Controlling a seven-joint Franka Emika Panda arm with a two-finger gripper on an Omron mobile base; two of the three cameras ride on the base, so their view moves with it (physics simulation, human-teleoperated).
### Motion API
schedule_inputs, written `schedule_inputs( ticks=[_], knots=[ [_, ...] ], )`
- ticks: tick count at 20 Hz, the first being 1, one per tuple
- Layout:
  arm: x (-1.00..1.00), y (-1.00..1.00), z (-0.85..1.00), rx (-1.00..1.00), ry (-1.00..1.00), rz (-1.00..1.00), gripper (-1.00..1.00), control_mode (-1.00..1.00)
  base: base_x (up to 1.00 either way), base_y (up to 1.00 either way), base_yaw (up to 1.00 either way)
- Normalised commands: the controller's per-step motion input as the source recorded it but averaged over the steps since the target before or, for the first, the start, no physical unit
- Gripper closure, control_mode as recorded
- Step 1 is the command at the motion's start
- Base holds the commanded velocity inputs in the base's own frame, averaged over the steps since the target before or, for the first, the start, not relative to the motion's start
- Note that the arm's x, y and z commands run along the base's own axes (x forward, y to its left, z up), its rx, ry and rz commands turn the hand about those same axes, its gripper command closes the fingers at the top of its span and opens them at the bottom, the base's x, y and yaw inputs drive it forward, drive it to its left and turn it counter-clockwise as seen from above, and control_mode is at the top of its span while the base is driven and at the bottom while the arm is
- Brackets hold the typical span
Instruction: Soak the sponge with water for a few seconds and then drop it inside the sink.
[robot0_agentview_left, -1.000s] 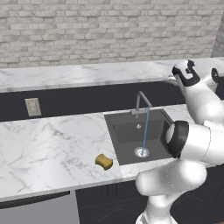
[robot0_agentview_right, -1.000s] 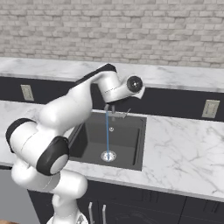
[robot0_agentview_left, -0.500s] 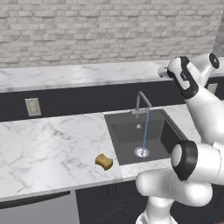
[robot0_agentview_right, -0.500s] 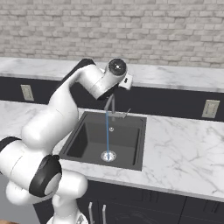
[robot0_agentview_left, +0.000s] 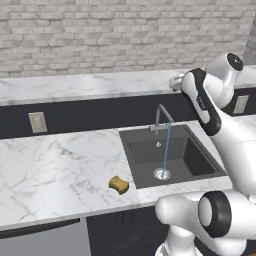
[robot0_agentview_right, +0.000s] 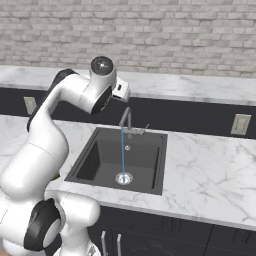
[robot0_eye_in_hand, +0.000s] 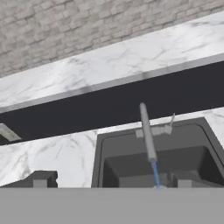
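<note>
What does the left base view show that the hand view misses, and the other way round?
Left base view: the sponge lying on the counter left of the sink, and the round drain. Hand view: the two dark tips of the open tool at the bottom. Both: the faucet, the running water, the basin and the brick wall.

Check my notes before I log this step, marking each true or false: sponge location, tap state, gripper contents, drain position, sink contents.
1. The sponge lies on the counter left of the sink. True.
2. The faucet is off. False: the water runs down onto the drain.
3. The gripper holds the sponge. False: it is open and empty, high above the sink.
4. The sink holds dishes. False: none are visible.
</note>
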Motion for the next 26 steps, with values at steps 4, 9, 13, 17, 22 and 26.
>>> schedule_inputs(
  ticks=[4, 9, 13, 17, 22, 26],
  knots=[
    [-0.39, 0.63, 0.0, -0.14, 0.01, 0.0, -1.0, -1.0, 0.0, 0.0, 0.0],
    [-0.22, 0.59, 0.0, -0.17, 0.01, 0.05, -1.0, -1.0, 0.0, 0.0, 0.0],
    [-0.1, 0.54, 0.0, -0.15, 0.0, 0.09, -1.0, -1.0, 0.0, 0.0, 0.0],
    [-0.04, 0.24, 0.0, -0.04, 0.0, 0.07, -1.0, -1.0, 0.0, 0.0, 0.0],
    [-0.02, 0.1, -0.04, 0.0, 0.0, 0.08, -1.0, -1.0, 0.0, 0.0, 0.0],
    [-0.03, 0.12, -0.09, 0.0, 0.0, 0.1, -1.0, -1.0, 0.0, 0.0, 0.0]
  ],
)
